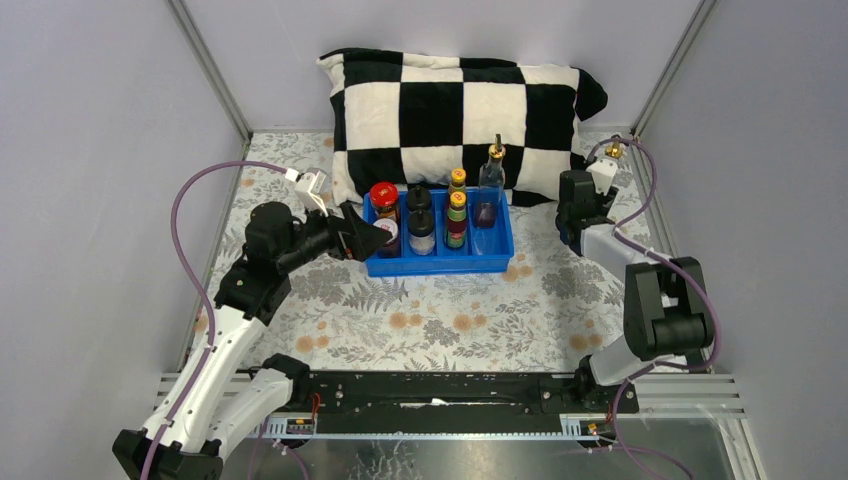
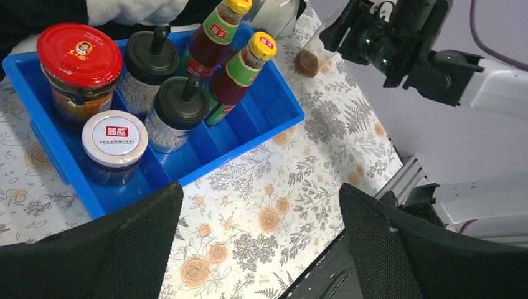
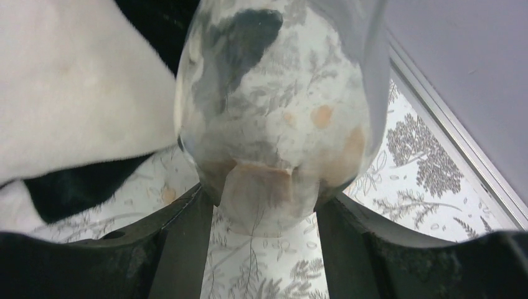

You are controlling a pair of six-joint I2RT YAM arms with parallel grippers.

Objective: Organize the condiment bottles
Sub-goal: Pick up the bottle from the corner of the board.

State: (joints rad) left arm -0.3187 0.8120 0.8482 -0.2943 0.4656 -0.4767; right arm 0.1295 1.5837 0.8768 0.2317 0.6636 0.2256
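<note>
The blue tray (image 1: 440, 262) holds a red-lidded jar (image 2: 79, 55), a white-lidded jar (image 2: 114, 137), two black-capped jars (image 2: 181, 103), two yellow-capped sauce bottles (image 2: 245, 65) and one tall gold-spouted glass bottle (image 1: 490, 182). My left gripper (image 2: 258, 190) hangs open over the floral cloth by the tray's left front corner, with nothing between its fingers. My right gripper (image 3: 264, 205) is shut on a second gold-spouted glass bottle (image 3: 274, 112) right of the tray. This bottle leans back over the wrist. Its spout (image 1: 612, 150) shows in the top view, and there is brown liquid at its base (image 2: 305, 60).
A black-and-white checkered pillow (image 1: 460, 105) lies right behind the tray. Grey walls close in both sides and the back. The metal frame rail (image 1: 450, 388) runs along the near edge. The right arm (image 1: 655, 300) stands beside the right wall.
</note>
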